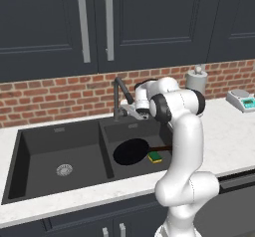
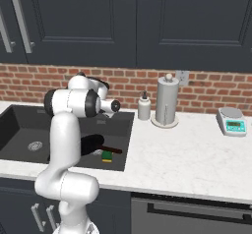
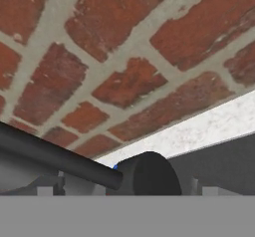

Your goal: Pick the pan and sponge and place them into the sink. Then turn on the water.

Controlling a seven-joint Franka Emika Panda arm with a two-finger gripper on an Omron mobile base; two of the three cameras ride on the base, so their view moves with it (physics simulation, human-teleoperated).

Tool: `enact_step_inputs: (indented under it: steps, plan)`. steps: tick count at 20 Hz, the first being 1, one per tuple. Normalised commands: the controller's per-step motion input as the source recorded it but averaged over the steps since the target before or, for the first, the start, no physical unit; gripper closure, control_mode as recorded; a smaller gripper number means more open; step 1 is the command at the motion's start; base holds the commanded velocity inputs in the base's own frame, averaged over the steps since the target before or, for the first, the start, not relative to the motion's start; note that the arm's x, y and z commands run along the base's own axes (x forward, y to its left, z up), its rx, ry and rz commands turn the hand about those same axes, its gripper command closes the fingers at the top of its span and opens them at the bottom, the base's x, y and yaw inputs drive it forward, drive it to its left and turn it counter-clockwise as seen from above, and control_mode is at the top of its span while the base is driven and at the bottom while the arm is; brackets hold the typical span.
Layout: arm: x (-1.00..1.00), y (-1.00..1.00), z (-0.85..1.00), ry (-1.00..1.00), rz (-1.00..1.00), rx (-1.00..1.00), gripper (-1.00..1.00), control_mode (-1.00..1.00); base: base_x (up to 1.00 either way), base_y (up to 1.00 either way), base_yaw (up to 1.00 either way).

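The black pan (image 1: 130, 151) (image 2: 91, 143) lies in the right basin of the dark sink (image 1: 50, 146) (image 2: 19, 125), its thin handle pointing right. The green and yellow sponge (image 1: 155, 157) (image 2: 107, 156) rests beside it in the same basin. My gripper (image 1: 136, 112) (image 3: 127, 190) is open at the foot of the black faucet (image 1: 119, 94), holding nothing. In the hand view the faucet's dark lever (image 3: 55, 159) and round base (image 3: 149, 174) sit right before the fingertips, against the brick wall. The water is out of view.
A paper towel holder (image 2: 167, 100) (image 1: 196, 79), a soap dispenser (image 2: 143, 106) and a small scale (image 2: 232, 121) (image 1: 241, 100) stand on the white counter right of the sink. Dark cabinets hang above the brick backsplash.
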Motion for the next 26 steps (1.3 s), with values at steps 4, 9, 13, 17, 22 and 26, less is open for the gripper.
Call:
enact_step_inputs:
  steps: [4, 9, 13, 17, 22, 26]
  plan:
    - [0.23, 0.0, -0.09, 0.0, 0.0, 0.0, -1.0, -1.0, 0.0, 0.0, 0.0]
    - [0.19, 0.01, -0.14, 0.0, 0.0, 0.0, 1.0, -1.0, 0.0, 0.0, 0.0]
    - [0.18, 0.13, -0.21, 0.0, -0.01, 0.0, 1.0, -1.0, 0.0, 0.0, 0.0]
    - [0.25, 0.02, -0.14, 0.0, -0.01, 0.02, 1.0, -1.0, 0.0, 0.0, 0.0]
    - [0.27, 0.0, -0.11, 0.0, 0.0, 0.08, 1.0, -1.0, 0.0, 0.0, 0.0]
    - [0.27, 0.0, -0.07, 0.0, -0.01, 0.19, 1.0, -1.0, 0.0, 0.0, 0.0]
